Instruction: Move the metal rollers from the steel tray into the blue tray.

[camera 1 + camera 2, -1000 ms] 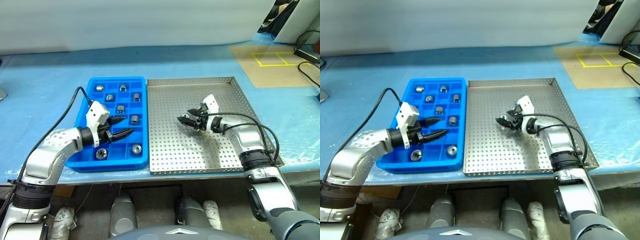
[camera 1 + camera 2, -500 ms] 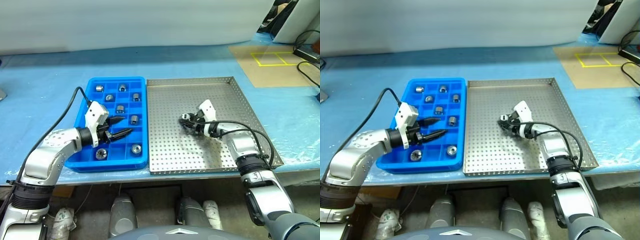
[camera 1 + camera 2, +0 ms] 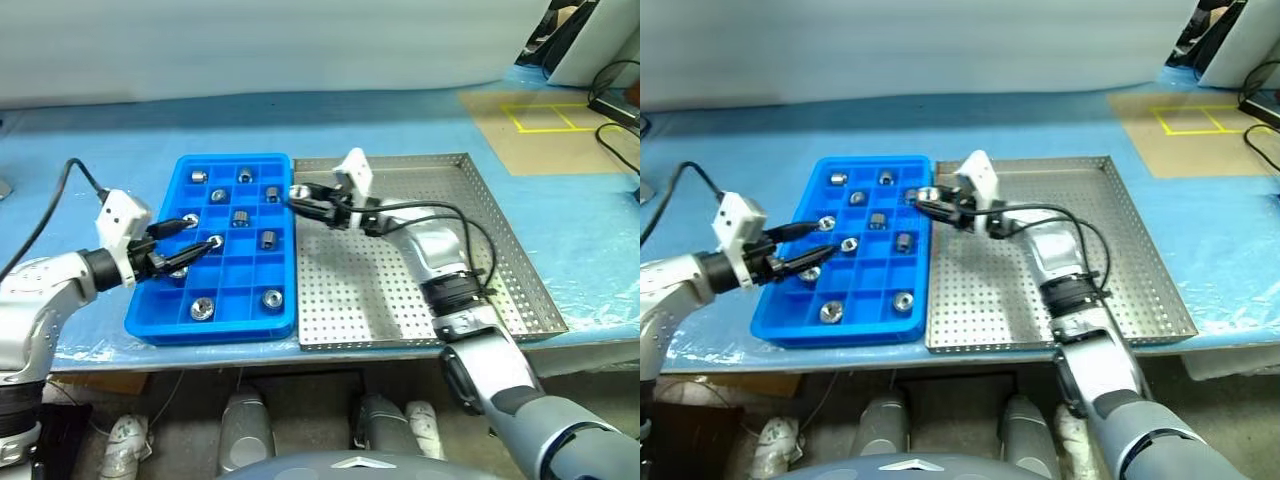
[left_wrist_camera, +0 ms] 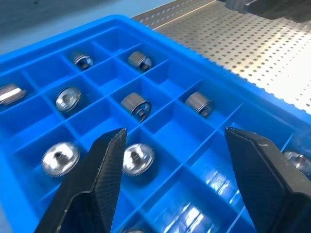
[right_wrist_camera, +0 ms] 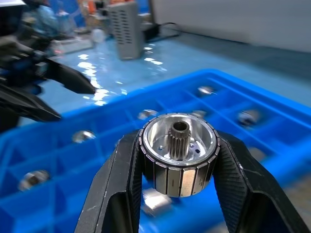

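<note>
Right gripper [image 5: 177,194] jaws clenched on a metal roller [image 5: 179,153], level, over the seam between steel tray [image 3: 400,290] and blue tray [image 3: 232,312] | left gripper [image 3: 198,235] jaws released, empty, above blue tray's left side | other metal rollers [image 4: 136,106] sit singly in compartments | steel tray bare on blue-covered surface [image 3: 120,140]

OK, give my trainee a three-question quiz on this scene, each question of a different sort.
1. True or false: the right gripper holds a roller.
2. Which gripper is open? A left, B right.
3. Fill in: the held roller hangs over the ___ tray's edge.

Key:
1. True.
2. A, the left gripper, over the blue tray.
3. Blue; the steel tray holds no rollers.
</note>
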Motion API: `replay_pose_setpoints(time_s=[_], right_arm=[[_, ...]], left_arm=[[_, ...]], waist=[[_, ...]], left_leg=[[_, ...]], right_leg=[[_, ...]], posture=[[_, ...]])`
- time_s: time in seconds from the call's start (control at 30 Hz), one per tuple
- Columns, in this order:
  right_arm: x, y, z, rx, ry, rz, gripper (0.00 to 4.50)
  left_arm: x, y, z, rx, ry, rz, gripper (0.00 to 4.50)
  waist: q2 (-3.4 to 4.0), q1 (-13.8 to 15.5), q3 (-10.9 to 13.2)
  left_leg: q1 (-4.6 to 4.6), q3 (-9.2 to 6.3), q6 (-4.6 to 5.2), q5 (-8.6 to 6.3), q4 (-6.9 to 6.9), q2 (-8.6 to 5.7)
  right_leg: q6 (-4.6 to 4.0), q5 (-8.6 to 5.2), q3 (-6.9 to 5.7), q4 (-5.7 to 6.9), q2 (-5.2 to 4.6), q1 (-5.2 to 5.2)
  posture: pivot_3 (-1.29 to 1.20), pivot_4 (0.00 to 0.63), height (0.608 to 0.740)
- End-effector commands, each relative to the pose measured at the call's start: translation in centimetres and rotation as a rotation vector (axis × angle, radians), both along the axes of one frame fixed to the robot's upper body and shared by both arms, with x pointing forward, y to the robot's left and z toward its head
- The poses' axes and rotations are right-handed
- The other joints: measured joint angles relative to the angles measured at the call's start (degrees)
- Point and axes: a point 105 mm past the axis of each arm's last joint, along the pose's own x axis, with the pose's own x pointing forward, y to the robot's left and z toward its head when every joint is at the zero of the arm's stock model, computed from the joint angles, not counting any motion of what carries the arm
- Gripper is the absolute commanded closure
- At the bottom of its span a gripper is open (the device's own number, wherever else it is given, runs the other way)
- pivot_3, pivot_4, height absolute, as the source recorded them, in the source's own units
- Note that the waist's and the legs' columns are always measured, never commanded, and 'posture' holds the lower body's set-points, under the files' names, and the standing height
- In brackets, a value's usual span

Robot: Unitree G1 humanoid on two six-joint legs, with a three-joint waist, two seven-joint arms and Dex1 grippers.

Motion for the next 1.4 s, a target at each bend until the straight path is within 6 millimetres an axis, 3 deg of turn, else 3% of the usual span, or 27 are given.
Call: replay_pose_setpoints(time_s=[0.03, 0.2, 0.47, 0.6, 0.73, 0.97, 1.07, 1.27, 1.4], right_arm=[[-1.7, 3.4, -0.9, -0.021, 0.033, 0.138, 2.84], [-3.2, 5.6, -3.5, -0.104, 0.098, 0.252, 2.84], [-2.5, 5.2, -5.4, -0.191, 0.043, 0.233, 2.84], [-2.7, 4.6, -5.6, -0.205, 0.073, 0.25, 1.59], [-1.6, 3.7, -4.7, -0.168, 0.071, 0.186, 1.59], [0.6, -2.1, -0.4, -0.055, -0.002, -0.008, 1.59], [2.4, -6.9, 0.8, -0.009, -0.047, -0.249, 1.59], [3.5, -14.0, 0.9, 0.05, -0.065, -0.607, 1.59], [3.0, -16.4, -0.5, -0.01, -0.072, -0.741, 1.59]], left_arm=[[-0.8, 0.0, 1.3, 0.004, -0.044, 0.0, 1.08], [-2.0, -1.0, 0.7, -0.017, -0.027, -0.006, 1.08], [-3.2, -2.2, -0.7, -0.037, 0.009, 0.0, 1.08], [-3.0, -2.4, -0.7, -0.042, 0.007, -0.001, 1.08], [-2.3, -2.8, -0.6, -0.046, 0.001, -0.022, 1.08], [0.6, -3.8, -0.1, -0.045, -0.066, -0.018, 1.08], [2.3, -5.2, 0.1, -0.086, -0.102, -0.037, 1.08], [6.0, -8.8, 0.4, -0.161, -0.172, -0.03, 1.08], [7.7, -11.2, 0.0, -0.181, -0.176, -0.06, 1.08]], waist=[[0.0, 0.41, 0.01], [0.01, 1.89, 0.02], [0.01, 2.55, 0.02], [0.01, 3.02, 0.01], [0.0, 3.31, 0.01], [-0.01, 3.23, 0.0], [-0.02, 2.98, -0.01], [-0.03, 2.36, -0.02], [-0.04, 1.31, -0.03]], left_leg=[[-0.04, -0.04, 0.0, 0.0, -0.03, 0.0], [-0.31, -0.44, -0.05, 0.03, -0.04, -0.01], [-0.21, -0.64, -0.12, 0.07, -0.14, 0.12], [-0.14, -0.64, -0.13, 0.07, -0.14, 0.11], [-0.13, -0.64, -0.13, 0.07, -0.14, 0.09], [-0.2, -0.64, -0.37, 0.23, -0.06, 0.0], [-0.16, -0.64, -0.4, 0.25, -0.07, 0.03], [-0.16, -0.63, -0.41, 0.26, -0.08, -0.02], [-0.16, -0.62, -0.4, 0.26, -0.05, -0.06]], right_leg=[[-0.01, -0.01, -0.06, -0.01, -0.01, 0.0], [-0.11, -0.07, -0.4, -0.02, -0.06, 0.02], [-0.19, -0.12, -0.38, 0.06, -0.04, 0.05], [-0.19, -0.12, -0.33, 0.08, -0.04, 0.11], [-0.19, -0.12, -0.35, 0.05, -0.05, 0.17], [-0.17, -0.1, -0.34, 0.05, -0.03, 0.16], [-0.15, -0.09, -0.31, 0.07, 0.02, 0.16], [-0.11, -0.07, -0.26, 0.1, 0.03, 0.14], [0.05, 0.03, -0.21, 0.06, 0.02, 0.15]], posture=[[0.25, 0.15, 0.74], [0.3, 0.15, 0.74], [0.33, 0.15, 0.74], [0.31, 0.15, 0.74], [0.28, 0.15, 0.74], [0.21, 0.15, 0.74], [0.16, 0.15, 0.74], [0.11, 0.15, 0.74], [0.07, 0.15, 0.74]])
